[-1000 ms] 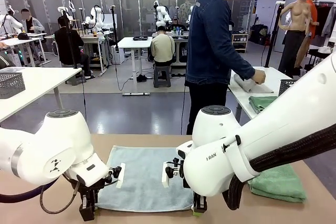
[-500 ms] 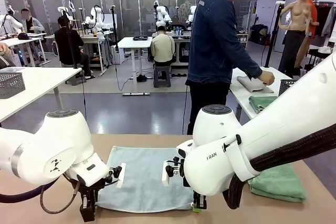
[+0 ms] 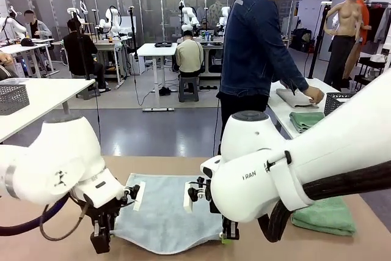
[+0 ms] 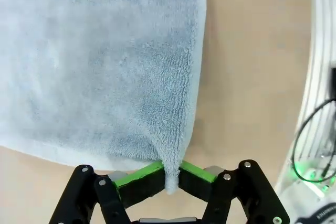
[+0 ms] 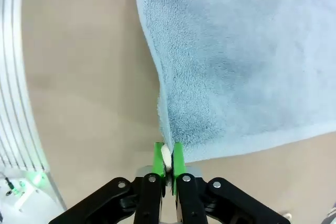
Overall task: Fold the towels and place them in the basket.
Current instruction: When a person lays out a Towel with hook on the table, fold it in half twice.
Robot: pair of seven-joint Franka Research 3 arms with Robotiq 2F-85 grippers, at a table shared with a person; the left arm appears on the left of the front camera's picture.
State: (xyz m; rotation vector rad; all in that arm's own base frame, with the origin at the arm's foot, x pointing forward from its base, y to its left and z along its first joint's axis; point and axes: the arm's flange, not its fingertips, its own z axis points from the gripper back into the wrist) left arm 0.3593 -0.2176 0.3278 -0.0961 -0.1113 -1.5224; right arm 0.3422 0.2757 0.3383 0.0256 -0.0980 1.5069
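Left hand (image 4: 170, 178) clamped on one near corner of grey-blue towel (image 4: 100, 61), right hand (image 5: 167, 157) clamped on the other, towel spread on surface (image 5: 89, 77)

Bare table (image 3: 165, 164) beyond; green towel (image 3: 324, 215) rightward

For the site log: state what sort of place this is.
Probably a robotics lab or open workshop hall: the left gripper and right gripper pinch a grey-blue towel on a tan table, white worktables stand across a grey floor, and people sit at them.
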